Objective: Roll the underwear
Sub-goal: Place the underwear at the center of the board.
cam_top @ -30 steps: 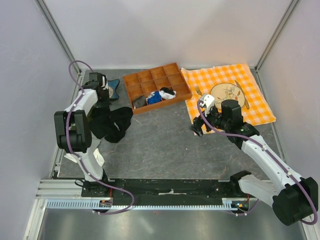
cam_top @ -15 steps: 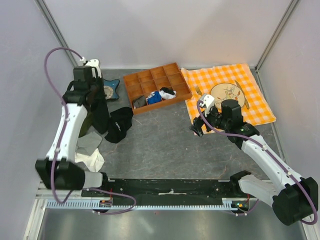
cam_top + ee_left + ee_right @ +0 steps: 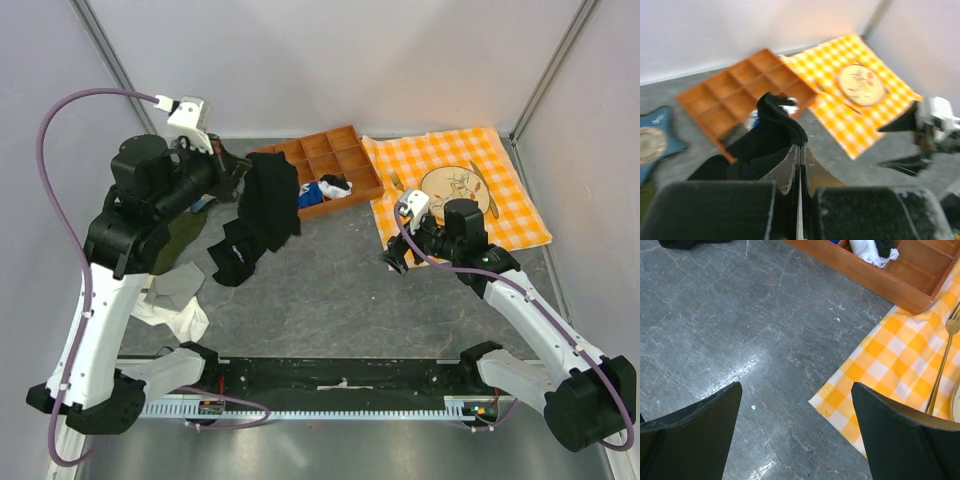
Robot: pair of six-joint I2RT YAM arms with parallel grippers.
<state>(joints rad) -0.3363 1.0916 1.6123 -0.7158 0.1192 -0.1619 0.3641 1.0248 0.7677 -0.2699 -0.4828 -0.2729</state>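
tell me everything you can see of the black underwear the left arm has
The underwear is plain black, soft matte fabric, bunched into drooping folds. The left gripper is shut on its upper part and holds it above the table, where it hangs in front of the left end of the orange compartment tray. Whether its lower end touches the smaller black cloth below cannot be told.

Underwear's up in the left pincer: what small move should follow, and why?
Probably swing the left pincer toward the table centre and lower: the underwear hangs bunched from its shut jaws over the wooden tray, and needs to lie flat before rolling.
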